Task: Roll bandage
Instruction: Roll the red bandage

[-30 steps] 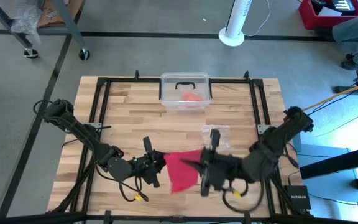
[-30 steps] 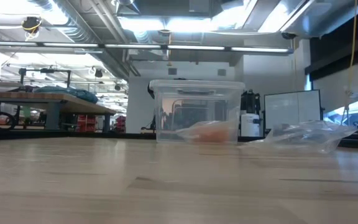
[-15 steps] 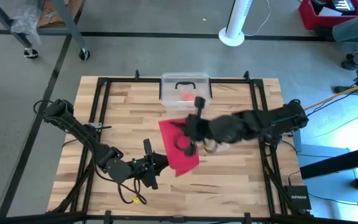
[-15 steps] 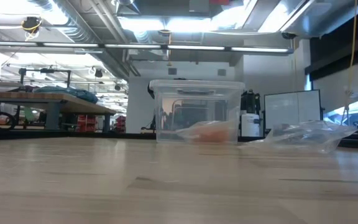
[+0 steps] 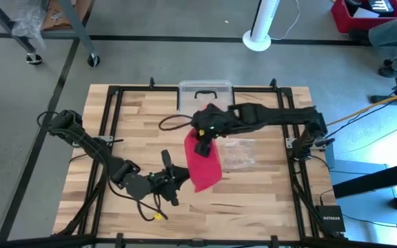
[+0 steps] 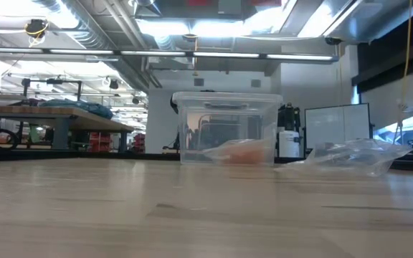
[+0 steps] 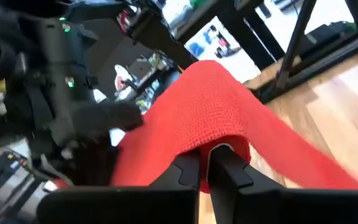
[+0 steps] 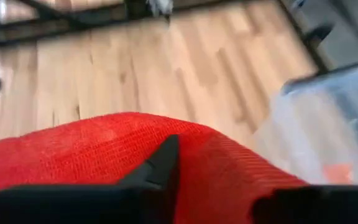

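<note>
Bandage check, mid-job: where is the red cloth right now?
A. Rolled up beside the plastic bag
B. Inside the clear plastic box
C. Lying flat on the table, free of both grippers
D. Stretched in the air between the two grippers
D. In the high view the bandage spans from the left gripper up to the right gripper; the left wrist view shows the left fingers pinched shut on the cloth's edge.
</note>
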